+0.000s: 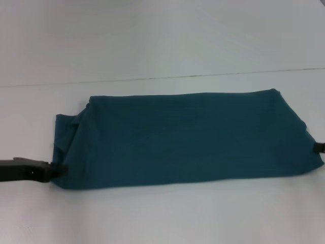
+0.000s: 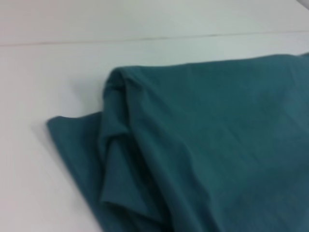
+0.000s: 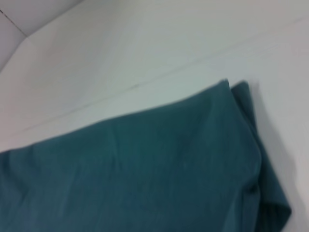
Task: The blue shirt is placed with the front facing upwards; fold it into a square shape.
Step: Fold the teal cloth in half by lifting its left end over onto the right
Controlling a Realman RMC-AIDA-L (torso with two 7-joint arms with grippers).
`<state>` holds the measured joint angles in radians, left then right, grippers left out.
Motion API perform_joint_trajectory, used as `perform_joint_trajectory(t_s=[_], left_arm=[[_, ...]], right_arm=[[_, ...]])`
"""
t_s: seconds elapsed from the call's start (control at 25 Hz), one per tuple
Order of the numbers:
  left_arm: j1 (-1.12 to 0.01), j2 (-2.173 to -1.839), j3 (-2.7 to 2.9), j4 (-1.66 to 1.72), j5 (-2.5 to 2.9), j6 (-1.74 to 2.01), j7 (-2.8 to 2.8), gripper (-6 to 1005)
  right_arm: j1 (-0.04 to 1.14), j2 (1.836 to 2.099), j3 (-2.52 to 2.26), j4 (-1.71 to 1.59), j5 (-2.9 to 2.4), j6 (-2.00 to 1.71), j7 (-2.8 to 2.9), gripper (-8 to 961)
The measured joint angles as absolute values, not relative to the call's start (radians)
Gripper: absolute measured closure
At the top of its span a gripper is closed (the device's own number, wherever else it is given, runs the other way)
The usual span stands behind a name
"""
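The blue shirt (image 1: pixel 188 140) lies on the white table as a long folded band running left to right, plain teal side up, no print showing. Its left end is bunched in loose layers (image 2: pixel 120 145), and its right end shows stacked edges (image 3: pixel 260 159). My left gripper (image 1: pixel 53 171) reaches in low from the left and meets the shirt's near left corner. Only a dark tip of my right gripper (image 1: pixel 319 148) shows, at the picture's right edge, against the shirt's near right corner.
The white table (image 1: pixel 152 218) extends on all sides of the shirt. A thin seam line (image 1: pixel 162 78) crosses the surface behind it. Nothing else stands on the table.
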<state>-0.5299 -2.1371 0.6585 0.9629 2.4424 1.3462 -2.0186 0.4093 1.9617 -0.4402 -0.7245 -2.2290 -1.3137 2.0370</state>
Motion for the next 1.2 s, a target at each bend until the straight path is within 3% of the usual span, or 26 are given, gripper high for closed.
perform_joint_trajectory(t_s=[0.12,0.32,0.44,0.56,0.68,1.0,1.2], left_arm=[[-0.523,-2.137,0.653,0.995,2.440,1.335,-2.053,926],[-0.524,-2.141,0.594,1.036,2.437,1.326,-2.102,686],[-0.525,-2.145,0.587,1.045,2.436,1.340,-2.134,593],[-0.518,-2.148,0.585,1.052,2.436,1.363,-2.162,499],[-0.504,-2.150,0.583,1.049,2.433,1.390,-2.187,340],[-0.450,-2.146,0.565,1.040,2.408,1.433,-2.267,339],[-0.434,-2.146,0.515,1.032,2.407,1.472,-2.284,338]], right_arm=[[0.410,1.962,-0.440,-0.753,-2.204,-1.318,2.034,794],[0.410,1.962,-0.440,-0.776,-2.143,-1.337,2.007,593],[0.410,1.962,-0.440,-0.777,-2.104,-1.358,1.979,447],[0.411,1.967,-0.441,-0.777,-2.077,-1.371,1.944,360],[0.420,1.969,-0.446,-0.770,-2.070,-1.373,1.931,272],[0.451,1.961,-0.449,-0.767,-2.073,-1.368,1.930,68],[0.459,1.955,-0.450,-0.773,-2.074,-1.368,1.929,67]])
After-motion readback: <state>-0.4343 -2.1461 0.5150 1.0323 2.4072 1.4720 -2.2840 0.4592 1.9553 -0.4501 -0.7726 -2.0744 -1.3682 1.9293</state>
